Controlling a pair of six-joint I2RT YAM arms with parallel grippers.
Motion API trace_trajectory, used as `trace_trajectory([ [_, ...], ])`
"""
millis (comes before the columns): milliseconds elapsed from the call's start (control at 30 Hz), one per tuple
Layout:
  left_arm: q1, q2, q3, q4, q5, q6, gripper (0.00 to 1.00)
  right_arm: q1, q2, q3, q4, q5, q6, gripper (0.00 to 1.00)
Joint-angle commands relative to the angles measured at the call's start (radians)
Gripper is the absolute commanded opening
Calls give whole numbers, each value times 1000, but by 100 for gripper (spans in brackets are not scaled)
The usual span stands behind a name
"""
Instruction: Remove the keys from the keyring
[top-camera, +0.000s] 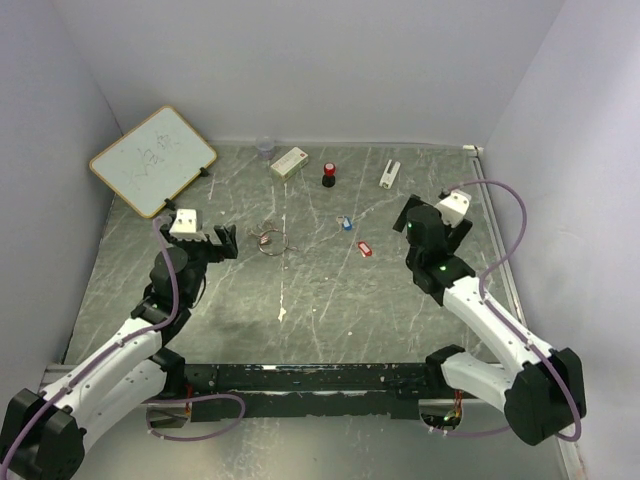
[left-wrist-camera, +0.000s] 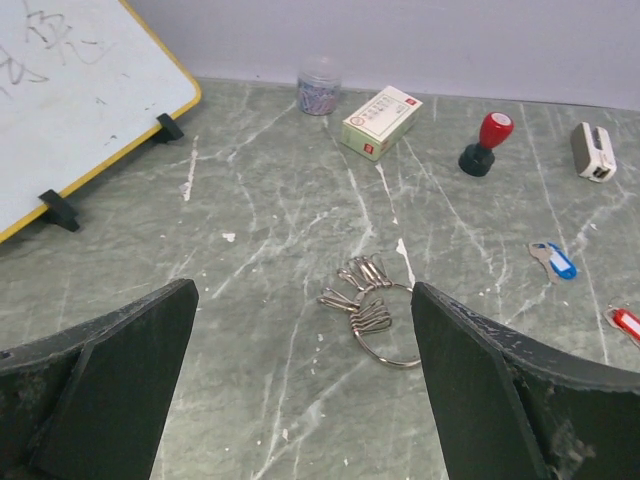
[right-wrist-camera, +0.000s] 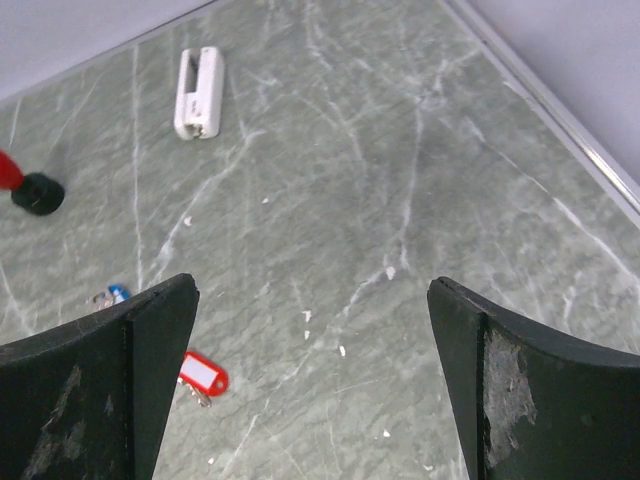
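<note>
The keyring (top-camera: 274, 243) is a thin silvery loop lying flat on the table, left of centre, with several plain silvery keys (left-wrist-camera: 360, 293) bunched on its far-left side. In the left wrist view the keyring (left-wrist-camera: 388, 338) lies just ahead, by the right finger. A blue-headed key (top-camera: 346, 223) and a red-headed key (top-camera: 365, 247) lie loose to its right, apart from the ring. My left gripper (top-camera: 222, 243) is open and empty, just left of the ring (left-wrist-camera: 303, 300). My right gripper (top-camera: 432, 222) is open and empty, right of the red key (right-wrist-camera: 203, 373).
A whiteboard (top-camera: 152, 160) stands at the back left. Along the back are a jar of paper clips (left-wrist-camera: 318, 88), a small box (top-camera: 289, 162), a black stamp with a red top (top-camera: 328, 176) and a white stapler (top-camera: 390, 173). A metal rail (right-wrist-camera: 560, 120) edges the table on the right.
</note>
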Motion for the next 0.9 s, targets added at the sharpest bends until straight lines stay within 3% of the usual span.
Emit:
trace_trajectory([
  [0,5,-16,6,-66,-76,27,99,5,-62,-21,-100,129,94,100],
  [267,5,-16,-4,-63,-86,26,99,5,-151,-7,-179,172,134,100],
  [567,5,-23,-16,-57,-97,22,99,5,-112,57,-342,288,229,100],
  [867,6,-1,-15,-50,-97,24,99,5,-150,15,-225,219,121,100],
])
